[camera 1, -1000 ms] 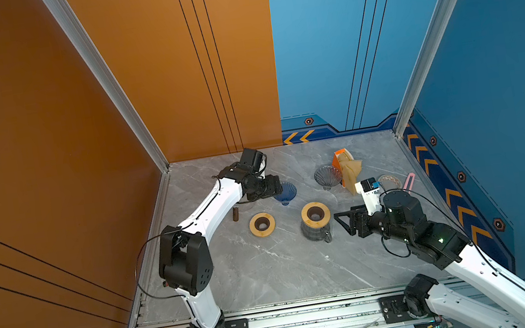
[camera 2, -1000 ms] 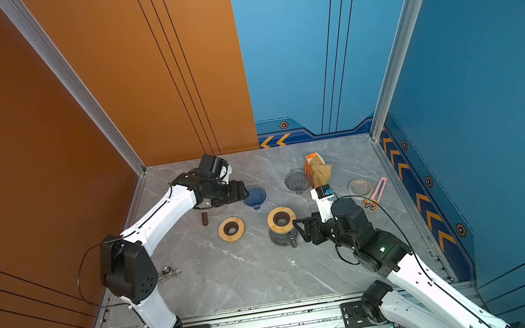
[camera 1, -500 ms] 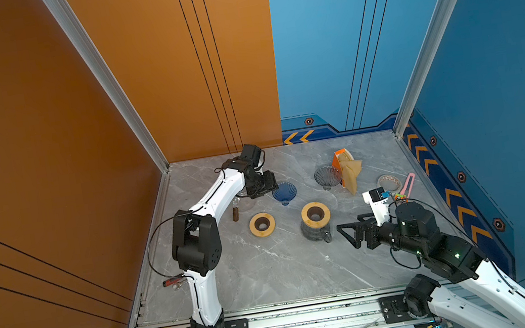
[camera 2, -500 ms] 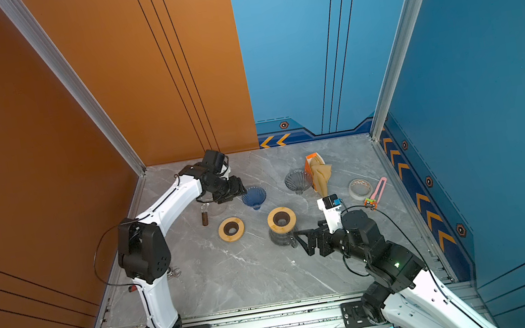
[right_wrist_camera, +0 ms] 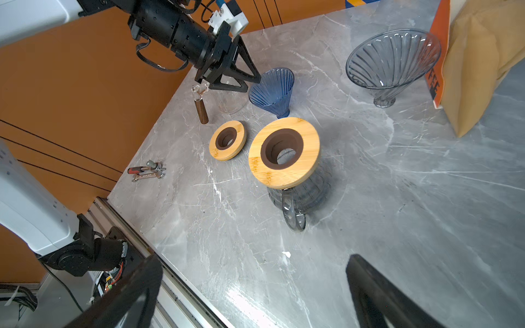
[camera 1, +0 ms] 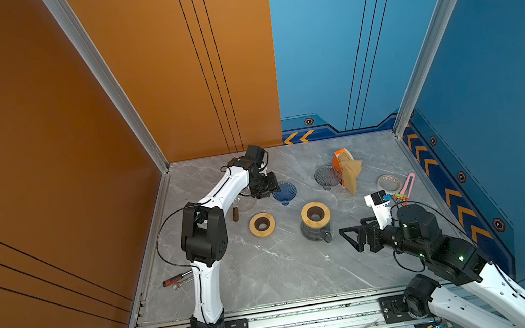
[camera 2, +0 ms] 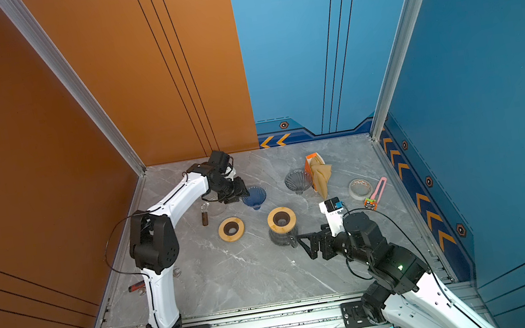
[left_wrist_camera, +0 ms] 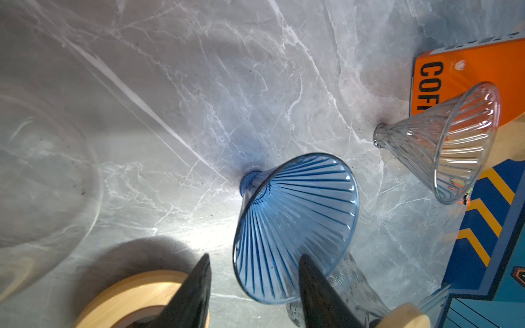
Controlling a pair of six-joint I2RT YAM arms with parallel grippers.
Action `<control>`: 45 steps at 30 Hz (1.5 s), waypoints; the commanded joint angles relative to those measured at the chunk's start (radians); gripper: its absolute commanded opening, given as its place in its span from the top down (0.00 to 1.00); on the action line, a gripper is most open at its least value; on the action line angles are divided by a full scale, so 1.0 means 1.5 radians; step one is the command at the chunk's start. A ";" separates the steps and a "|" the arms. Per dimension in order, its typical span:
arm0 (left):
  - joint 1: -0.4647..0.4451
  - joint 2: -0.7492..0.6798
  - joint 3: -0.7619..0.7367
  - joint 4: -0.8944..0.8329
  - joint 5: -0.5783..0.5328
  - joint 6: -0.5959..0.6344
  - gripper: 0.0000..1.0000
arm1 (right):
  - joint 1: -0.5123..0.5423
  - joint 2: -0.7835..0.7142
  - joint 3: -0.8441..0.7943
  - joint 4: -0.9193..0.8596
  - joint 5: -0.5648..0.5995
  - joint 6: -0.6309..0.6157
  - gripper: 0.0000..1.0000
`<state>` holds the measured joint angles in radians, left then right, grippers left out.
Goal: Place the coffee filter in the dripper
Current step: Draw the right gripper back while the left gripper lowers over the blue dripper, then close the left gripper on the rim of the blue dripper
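Left wrist view | left hand (left_wrist_camera: 255, 256) half-open astride blue dripper (left_wrist_camera: 295, 227) rim, likely for lifting onto carafe (right_wrist_camera: 309, 187) | right hand (right_wrist_camera: 252, 258) wide, empty | coffee filters (camera 1: 350, 169) in orange packet (camera 1: 337, 157), back of counter (camera 1: 271, 276)

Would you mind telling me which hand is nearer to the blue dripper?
Left. The left hand is at the rim of the blue dripper; the right hand sits well away, beside the glass carafe.
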<state>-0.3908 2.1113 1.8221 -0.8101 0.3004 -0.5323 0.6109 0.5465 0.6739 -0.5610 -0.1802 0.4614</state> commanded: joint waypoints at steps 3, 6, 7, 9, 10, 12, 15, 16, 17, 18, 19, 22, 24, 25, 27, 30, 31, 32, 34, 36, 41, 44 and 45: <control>0.006 0.025 0.027 -0.015 0.016 0.000 0.53 | 0.004 -0.011 0.004 -0.022 0.008 -0.007 0.00; 0.006 0.035 0.032 -0.016 0.016 0.002 0.57 | 0.004 -0.016 0.001 -0.024 0.012 -0.005 0.00; 0.006 0.039 0.034 -0.016 0.016 0.003 0.59 | 0.004 -0.017 -0.001 -0.024 0.013 -0.004 0.00; 0.006 0.044 0.037 -0.016 0.018 0.003 0.61 | 0.005 -0.020 -0.003 -0.026 0.018 -0.002 0.00; 0.005 0.047 0.039 -0.016 0.018 0.003 0.61 | 0.004 -0.019 -0.007 -0.026 0.018 -0.001 0.00; 0.005 0.052 0.042 -0.016 0.017 0.004 0.64 | 0.004 -0.020 -0.011 -0.026 0.019 0.002 0.00; 0.004 0.059 0.045 -0.015 0.017 0.004 0.68 | 0.004 -0.021 -0.014 -0.024 0.020 0.005 0.00; 0.004 0.062 0.046 -0.016 0.017 0.004 0.70 | 0.004 -0.020 -0.013 -0.025 0.021 0.006 0.00; 0.004 0.064 0.047 -0.016 0.017 0.004 0.70 | 0.004 -0.021 -0.013 -0.024 0.023 0.006 0.00; 0.004 0.067 0.047 -0.015 0.017 0.004 0.72 | 0.005 -0.019 -0.016 -0.024 0.024 0.006 0.00; 0.004 0.068 0.049 -0.015 0.018 0.006 0.73 | 0.004 -0.020 -0.018 -0.022 0.025 0.007 0.00; 0.003 0.073 0.051 -0.016 0.017 0.005 0.77 | 0.004 -0.018 -0.025 -0.015 0.021 0.011 0.00; 0.002 0.075 0.051 -0.015 0.017 0.006 0.80 | 0.004 -0.017 -0.028 -0.012 0.021 0.014 0.00; 0.002 0.075 0.052 -0.015 0.017 0.007 0.83 | 0.005 -0.018 -0.029 -0.012 0.022 0.015 0.00; 0.002 0.075 0.053 -0.016 0.017 0.007 0.85 | 0.004 -0.017 -0.029 -0.011 0.022 0.016 0.00; 0.002 0.071 0.053 -0.016 0.017 0.008 0.88 | 0.004 -0.018 -0.030 -0.011 0.024 0.016 0.00; 0.003 0.069 0.053 -0.016 0.018 0.009 0.89 | 0.004 -0.017 -0.030 -0.011 0.024 0.017 0.00; 0.002 0.068 0.053 -0.016 0.019 0.010 0.90 | 0.004 -0.017 -0.030 -0.011 0.024 0.017 0.00; 0.002 0.063 0.052 -0.016 0.023 0.012 0.92 | 0.004 -0.016 -0.030 -0.010 0.026 0.017 0.00; 0.003 0.057 0.050 -0.016 0.028 0.014 0.94 | 0.004 -0.017 -0.029 -0.010 0.026 0.018 0.00; 0.002 0.026 0.039 -0.018 0.044 0.016 0.95 | 0.004 -0.024 -0.029 -0.011 0.037 0.022 0.01; -0.004 -0.006 0.032 -0.037 0.041 0.033 0.94 | 0.004 -0.028 -0.031 -0.018 0.065 0.027 0.01; -0.006 -0.017 0.030 -0.047 0.043 0.039 0.94 | 0.004 -0.030 -0.033 -0.021 0.071 0.028 0.01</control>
<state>-0.3939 2.1773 1.8709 -0.8303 0.3275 -0.5125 0.6109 0.5159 0.6388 -0.5762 -0.1276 0.4812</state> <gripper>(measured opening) 0.076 0.992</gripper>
